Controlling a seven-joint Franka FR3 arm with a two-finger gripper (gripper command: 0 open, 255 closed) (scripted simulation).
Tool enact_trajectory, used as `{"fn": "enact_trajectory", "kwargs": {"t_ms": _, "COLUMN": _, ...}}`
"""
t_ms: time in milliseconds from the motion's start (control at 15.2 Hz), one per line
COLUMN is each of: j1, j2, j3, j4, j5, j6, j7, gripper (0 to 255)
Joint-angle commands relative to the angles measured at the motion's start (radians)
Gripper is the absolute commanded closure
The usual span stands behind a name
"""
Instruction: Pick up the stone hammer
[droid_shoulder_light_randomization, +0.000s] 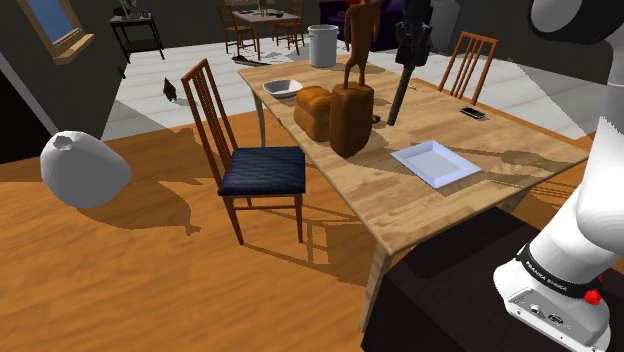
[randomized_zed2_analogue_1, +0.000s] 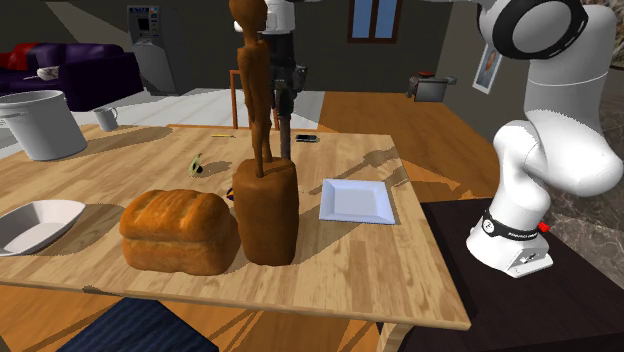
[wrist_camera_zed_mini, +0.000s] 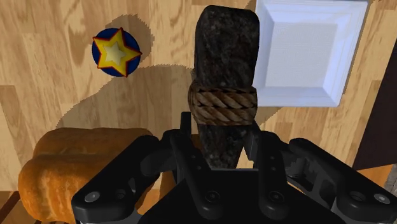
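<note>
Where the black gripper (wrist_camera_zed_mini: 219, 135) reaches into the wrist view, its 2 fingers press on either side of a dark, speckled stone hammer (wrist_camera_zed_mini: 226, 57) bound with a coil of brown rope (wrist_camera_zed_mini: 222, 105): a firm clasp, hammer held. Shoulder view: the hammer (droid_shoulder_light_randomization: 399, 95) hangs nearly upright from the gripper (droid_shoulder_light_randomization: 409, 60) over the wooden table (droid_shoulder_light_randomization: 500, 180), at 1 o'clock of the brown figure (droid_shoulder_light_randomization: 351, 115) on its block. Bread loaf (droid_shoulder_light_randomization: 313, 110) at 9 o'clock of that block, just beside it. White square plate (droid_shoulder_light_randomization: 435, 163) at 4 o'clock, white bowl (droid_shoulder_light_randomization: 283, 88) at 10 o'clock. Wrist view: the hammer's shadow falls on the tabletop between the plate and a blue disc with a yellow star (wrist_camera_zed_mini: 116, 52). 1 blue-seated chair (droid_shoulder_light_randomization: 262, 168) stands at the table's edge.
</note>
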Motion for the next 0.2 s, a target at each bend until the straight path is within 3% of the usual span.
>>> {"fn": "enact_trajectory", "kwargs": {"t_ms": 0, "j1": -0.007, "j2": 0.012, "j3": 0.0, "j4": 0.048, "j5": 0.005, "j6": -0.036, "j7": 0.0, "gripper": 255}}
{"fn": "enact_trajectory", "kwargs": {"t_ms": 132, "j1": -0.007, "j2": 0.013, "j3": 0.0, "j4": 0.051, "j5": 0.006, "j6": -0.038, "j7": 0.0, "gripper": 255}}
